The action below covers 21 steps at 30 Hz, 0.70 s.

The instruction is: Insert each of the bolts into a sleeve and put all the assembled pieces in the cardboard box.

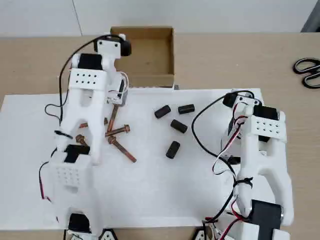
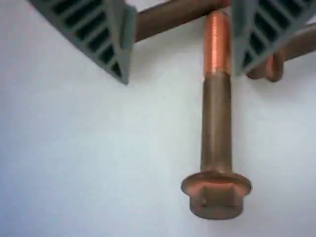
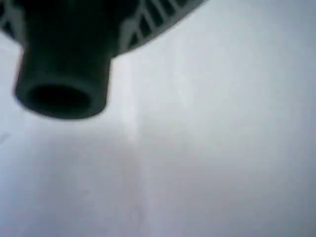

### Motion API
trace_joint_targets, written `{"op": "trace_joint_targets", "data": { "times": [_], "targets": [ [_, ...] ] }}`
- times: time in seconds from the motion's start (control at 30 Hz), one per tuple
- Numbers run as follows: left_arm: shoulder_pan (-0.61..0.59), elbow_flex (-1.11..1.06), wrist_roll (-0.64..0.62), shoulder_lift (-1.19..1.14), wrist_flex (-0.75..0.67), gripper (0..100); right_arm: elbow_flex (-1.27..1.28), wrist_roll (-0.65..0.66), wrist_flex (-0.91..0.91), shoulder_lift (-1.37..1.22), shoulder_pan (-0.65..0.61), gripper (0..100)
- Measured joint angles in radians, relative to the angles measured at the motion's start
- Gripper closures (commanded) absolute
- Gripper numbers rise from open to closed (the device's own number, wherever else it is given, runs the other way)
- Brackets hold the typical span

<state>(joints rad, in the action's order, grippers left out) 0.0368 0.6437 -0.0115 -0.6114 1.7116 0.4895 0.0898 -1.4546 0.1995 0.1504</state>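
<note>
The wide tan surface (image 1: 210, 60) holds everything. One big white sheet (image 1: 160, 190) lies on it. Two white arms stand at the near edge, the left arm (image 1: 85, 100) and the right arm (image 1: 262, 150). One cardboard box (image 1: 150, 55) sits at the far edge of the sheet, with its top open. One pair of scissors (image 1: 307, 70) lies far off on the right side of the surface.

The bolts (image 1: 118, 131) lie in a loose pile on the sheet under the left arm. I count about five, but the arm hides part of the pile, so I am not sure. The left gripper (image 2: 182, 71) is spread wide, with one finger on each side of the thread end of one bolt (image 2: 217, 123). That bolt lies flat on the sheet. Two more bolts cross near its thread end.

There are five black sleeves. Four lie on the sheet between the arms: one (image 1: 162, 111), two (image 1: 186, 108), three (image 1: 179, 126), four (image 1: 173, 149). The fifth sleeve (image 3: 61, 74) is clamped in the right gripper (image 3: 74, 29), just above the sheet.
</note>
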Motion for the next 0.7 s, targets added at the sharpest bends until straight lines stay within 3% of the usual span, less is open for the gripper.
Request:
{"op": "trace_joint_targets", "data": {
  "times": [0.3,0.7],
  "targets": [
    [0.000,0.146,-0.002,-0.149,0.003,87,0.000,0.000,0.005,0.000,0.000,99.1],
    [0.000,0.157,-0.002,-0.218,-0.002,87,0.000,0.000,0.005,0.000,0.000,99.1]
  ]
}}
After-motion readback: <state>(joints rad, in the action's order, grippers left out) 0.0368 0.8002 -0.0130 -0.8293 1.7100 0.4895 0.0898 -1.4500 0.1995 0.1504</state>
